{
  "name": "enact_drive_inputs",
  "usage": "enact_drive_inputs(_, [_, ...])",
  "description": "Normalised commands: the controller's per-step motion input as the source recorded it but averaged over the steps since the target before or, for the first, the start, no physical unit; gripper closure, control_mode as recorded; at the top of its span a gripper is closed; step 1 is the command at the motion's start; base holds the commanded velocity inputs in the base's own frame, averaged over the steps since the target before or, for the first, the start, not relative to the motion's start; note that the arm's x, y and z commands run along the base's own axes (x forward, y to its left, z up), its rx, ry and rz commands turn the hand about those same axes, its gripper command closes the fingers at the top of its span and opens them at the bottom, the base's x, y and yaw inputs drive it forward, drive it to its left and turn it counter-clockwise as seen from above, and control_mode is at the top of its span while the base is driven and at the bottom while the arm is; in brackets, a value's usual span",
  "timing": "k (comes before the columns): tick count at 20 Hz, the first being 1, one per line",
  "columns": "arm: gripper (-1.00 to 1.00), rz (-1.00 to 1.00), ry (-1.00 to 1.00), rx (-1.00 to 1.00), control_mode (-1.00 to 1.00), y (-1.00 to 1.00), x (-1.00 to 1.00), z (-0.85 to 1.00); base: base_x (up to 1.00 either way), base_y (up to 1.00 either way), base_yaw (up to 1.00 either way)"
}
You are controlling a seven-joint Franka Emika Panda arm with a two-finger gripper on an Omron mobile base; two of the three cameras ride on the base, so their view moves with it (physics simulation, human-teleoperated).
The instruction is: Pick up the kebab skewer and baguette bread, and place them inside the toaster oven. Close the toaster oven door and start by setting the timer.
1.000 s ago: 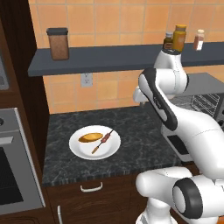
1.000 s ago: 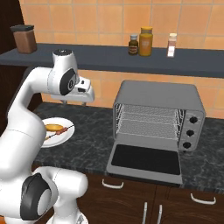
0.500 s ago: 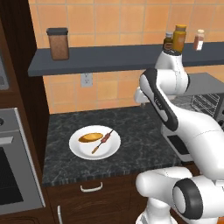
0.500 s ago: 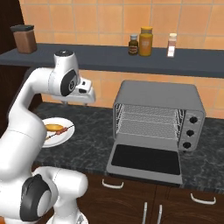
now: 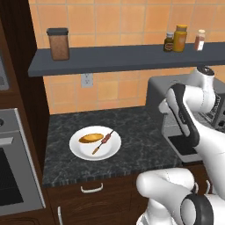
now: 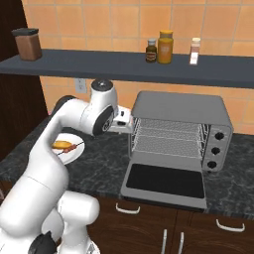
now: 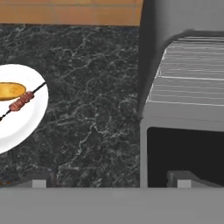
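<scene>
The white plate [image 5: 78, 150] on the dark counter holds the golden baguette bread [image 5: 90, 138] and, right beside it, the kebab skewer [image 5: 103, 140]. Both also lie at the left of the hand view, bread [image 7: 9, 91] and skewer [image 7: 22, 102]. The grey toaster oven [image 6: 181, 106] stands to the right with its door [image 6: 166, 181] folded down flat and its wire rack [image 6: 168, 140] bare. My gripper [image 7: 111, 181] hangs open and holds nothing, above the counter by the oven's front left corner, well to the right of the plate. The hand [image 6: 122, 121] sits close to the oven's left edge.
A dark shelf [image 6: 124, 67] above carries a brown canister [image 6: 28, 43] on the left and three jars [image 6: 165, 47] over the oven. A built-in steel oven [image 5: 11, 176] borders the counter on the left. Bare counter [image 7: 92, 87] lies between plate and toaster oven.
The arm has swung right and down; the hand now sits lower and closer to the toaster oven's left front. The plate, bread and skewer have not moved. The jaws stay open.
</scene>
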Motion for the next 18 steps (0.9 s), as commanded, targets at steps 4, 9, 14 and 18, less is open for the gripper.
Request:
enact_drive_inputs(4, [-1.0,0.01,-0.46,0.03,-1.0,-0.99,-0.02,-0.74,0.0,0.0,0.0])
enact_drive_inputs(9, [-1.0,0.01,-0.18,0.11,-1.0,-0.92,0.25,-0.54,0.0,0.0,0.0])
enact_drive_inputs(14, [-1.0,0.06,-0.22,0.13,-1.0,-0.89,0.39,-0.32,0.0,0.0,0.0])
enact_drive_inputs(18, [-1.0,0.1,-0.18,0.11,-1.0,-0.55,0.48,-0.04,0.0,0.0,0.0])
